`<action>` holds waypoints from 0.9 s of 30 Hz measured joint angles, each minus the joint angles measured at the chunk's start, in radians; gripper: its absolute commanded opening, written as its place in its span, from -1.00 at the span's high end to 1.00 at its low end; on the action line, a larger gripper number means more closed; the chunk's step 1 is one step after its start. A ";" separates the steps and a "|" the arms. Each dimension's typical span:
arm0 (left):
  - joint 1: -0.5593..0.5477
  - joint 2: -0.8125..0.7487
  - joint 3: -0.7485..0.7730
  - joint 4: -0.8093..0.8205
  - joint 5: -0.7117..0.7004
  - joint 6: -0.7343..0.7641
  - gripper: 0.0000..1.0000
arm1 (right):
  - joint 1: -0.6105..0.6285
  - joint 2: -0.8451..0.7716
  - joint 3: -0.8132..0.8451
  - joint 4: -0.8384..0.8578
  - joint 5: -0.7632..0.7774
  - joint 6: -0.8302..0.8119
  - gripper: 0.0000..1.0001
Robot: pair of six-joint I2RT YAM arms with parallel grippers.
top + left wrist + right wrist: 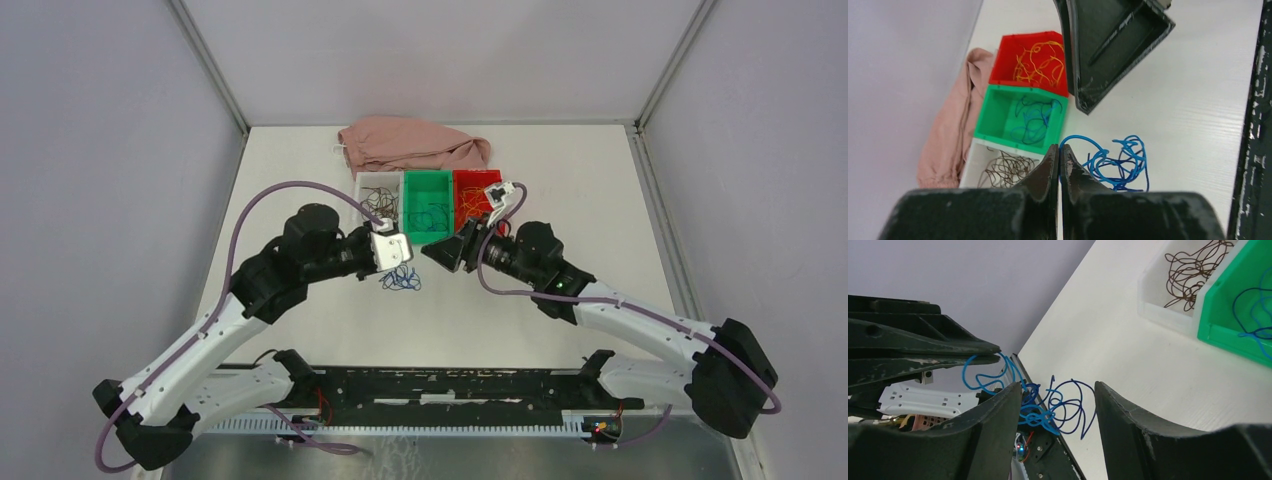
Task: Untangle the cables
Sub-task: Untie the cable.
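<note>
Left fingers: pressed together, clamped on one strand of the blue tangle. They sit just in front of the green bin, on its near side.

Right fingers: spread apart, holding nothing. They are pointed at the blue tangle from the red-bin side of the green bin.

Blue tangle: a knotted clump of curly blue cables. All of it hangs in the air above the worktop, and one loop is held by the left fingers.

Green bin: middle of three bins in a row, holding a few blue cables.

Red bin: touching one side of the green bin, holding orange cables.

White bin: touching the other side of the green bin, holding brown cables.

Pink cloth: bunched behind the green bin.

Step in hand, as judged: the colours look sorted already and only the blue clump remains. One end is pinned so a strand can be drawn free.

Next move, as judged: the right fingers need to close on a single outer loop, not the knot. They should then pull away from the left fingers, slowly, since the wires are springy and may drag the whole clump along.
</note>
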 measured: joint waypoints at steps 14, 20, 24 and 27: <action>-0.009 -0.014 -0.036 0.150 0.044 0.040 0.94 | 0.010 0.132 0.030 0.146 -0.088 0.103 -0.24; -0.013 -0.019 -0.053 0.195 0.056 0.040 0.94 | 0.033 0.203 0.050 0.215 -0.111 0.135 -0.24; -0.016 -0.019 -0.059 0.230 0.056 0.040 0.94 | 0.053 0.246 0.063 0.254 -0.118 0.153 -0.23; -0.020 -0.021 -0.063 0.256 0.056 0.040 0.94 | 0.062 0.272 0.063 0.291 -0.125 0.170 -0.22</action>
